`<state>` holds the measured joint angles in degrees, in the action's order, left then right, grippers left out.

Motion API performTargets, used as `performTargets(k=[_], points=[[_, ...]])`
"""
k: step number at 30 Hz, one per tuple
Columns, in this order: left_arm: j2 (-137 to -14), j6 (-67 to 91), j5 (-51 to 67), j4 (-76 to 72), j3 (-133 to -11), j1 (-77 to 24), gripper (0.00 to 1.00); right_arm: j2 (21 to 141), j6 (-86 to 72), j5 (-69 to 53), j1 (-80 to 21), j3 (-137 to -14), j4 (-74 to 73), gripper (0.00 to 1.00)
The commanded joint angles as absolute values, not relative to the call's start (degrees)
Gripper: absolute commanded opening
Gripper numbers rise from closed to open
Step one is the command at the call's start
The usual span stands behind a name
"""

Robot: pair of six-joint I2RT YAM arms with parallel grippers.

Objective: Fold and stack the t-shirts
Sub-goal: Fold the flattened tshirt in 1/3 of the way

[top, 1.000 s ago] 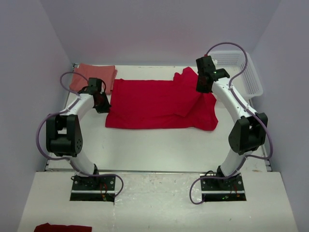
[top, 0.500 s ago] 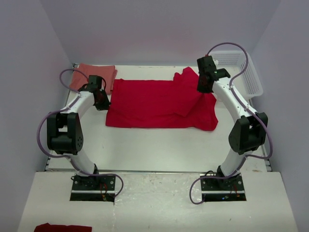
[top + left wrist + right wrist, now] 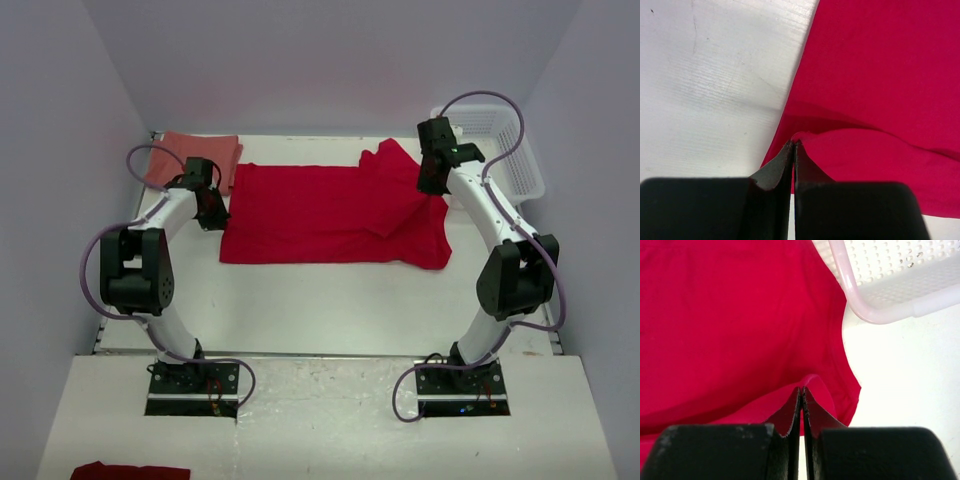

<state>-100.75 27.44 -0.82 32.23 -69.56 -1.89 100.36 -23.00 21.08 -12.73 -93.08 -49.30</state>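
Here, left gripper (image 3: pixel 794 146) and right gripper (image 3: pixel 801 391) each pinch one end of the red shirt (image 3: pixel 320 215); its long axis runs between them; salmon shirt (image 3: pixel 195 156) nearer the left.

White arms (image 3: pixel 478 205), black joints (image 3: pixel 132 270) and fingers (image 3: pixel 772 172), looping purple cables (image 3: pixel 480 94).

Soft, even light falls from above in the overhead view. The white table (image 3: pixel 300 300) is bright without harsh glare, and the arms cast only faint shadows on it. The bright red t-shirt (image 3: pixel 320 215) is so saturated that its folds read weakly. In the left wrist view a pale grey shadow band crosses the table, and the left gripper (image 3: pixel 794 145) is a near-black, soft-edged mass along the bottom edge. The right gripper (image 3: pixel 801 389) looks the same in its own view, where the white basket (image 3: pixel 880 315) rim is almost blown out.
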Motion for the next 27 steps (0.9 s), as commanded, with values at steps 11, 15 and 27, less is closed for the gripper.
performTargets(k=[11, 15, 27], points=[[-100.99, 27.51, -2.81, 30.76, -72.33, -1.06, 0.0, 99.94, -23.64, 23.2, -11.95, -90.88, -49.48, 0.0], [-100.98, 27.42, -2.99, 30.85, -72.33, -1.05, 0.0, 99.84, -23.91, 23.73, -11.25, -90.35, -49.48, 0.0], [-102.83, 27.6, -2.46, 30.67, -72.95, -1.05, 0.0, 100.89, -23.64, 22.51, -9.23, -91.93, -48.6, 0.0]])
